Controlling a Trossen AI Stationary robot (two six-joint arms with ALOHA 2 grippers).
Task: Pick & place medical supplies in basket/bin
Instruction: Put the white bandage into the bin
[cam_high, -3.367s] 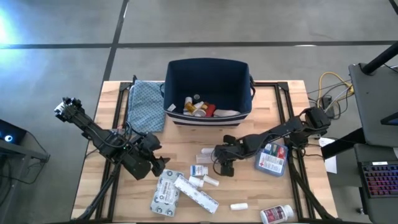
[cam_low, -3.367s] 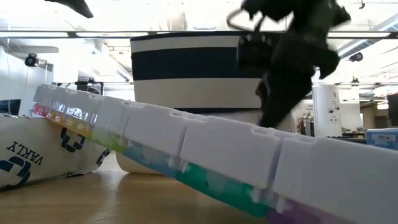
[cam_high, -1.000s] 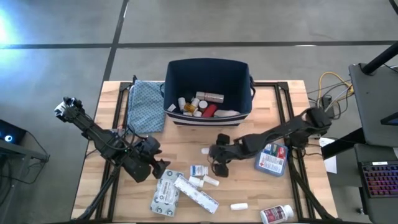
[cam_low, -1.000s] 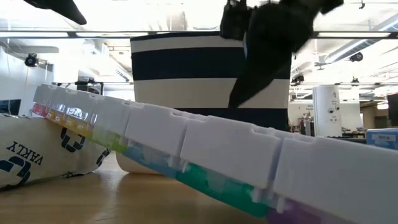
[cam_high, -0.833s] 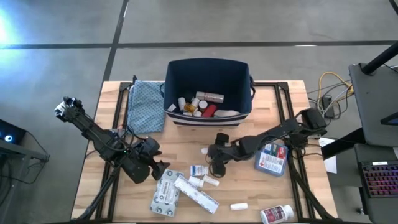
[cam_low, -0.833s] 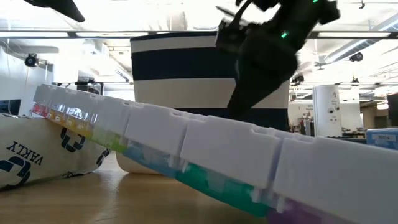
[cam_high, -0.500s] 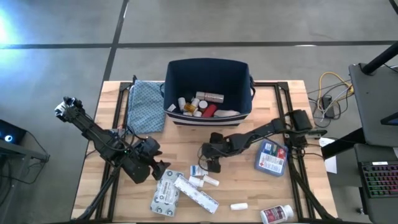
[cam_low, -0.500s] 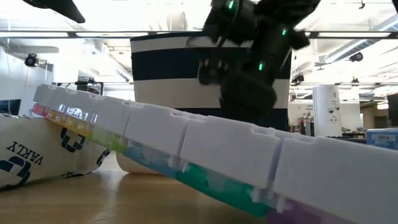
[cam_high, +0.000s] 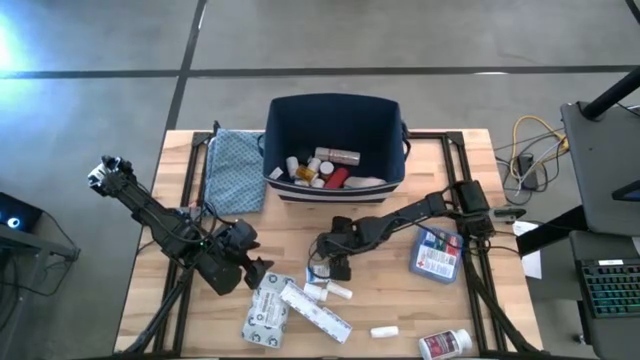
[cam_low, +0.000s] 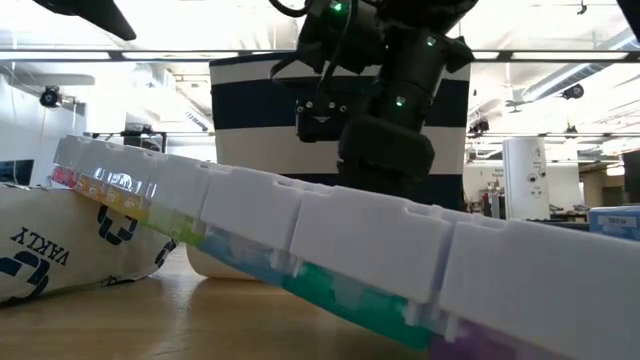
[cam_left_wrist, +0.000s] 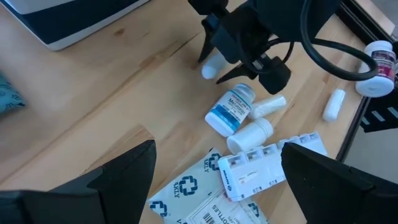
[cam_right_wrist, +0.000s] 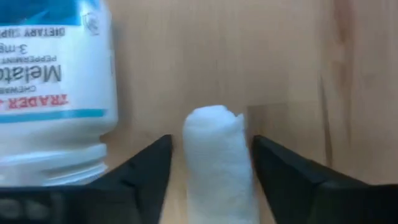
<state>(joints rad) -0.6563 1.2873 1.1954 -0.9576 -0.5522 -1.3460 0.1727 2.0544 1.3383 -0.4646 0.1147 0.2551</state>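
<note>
While low over the bench (cam_high: 470, 300), right claw (cam_right_wrist: 211, 163) open around white roll (cam_right_wrist: 217, 160), beside white bottle (cam_right_wrist: 53, 93); left claw (cam_left_wrist: 214, 174) open.

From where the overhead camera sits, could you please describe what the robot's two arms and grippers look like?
Both arms are black, slim and multi-jointed. The left arm ends in a blocky black gripper head, with a pale connector cluster at its far end. The right arm carries looping black cables and small green indicator lights; its gripper has two matte-black wedge-shaped fingers.
</note>
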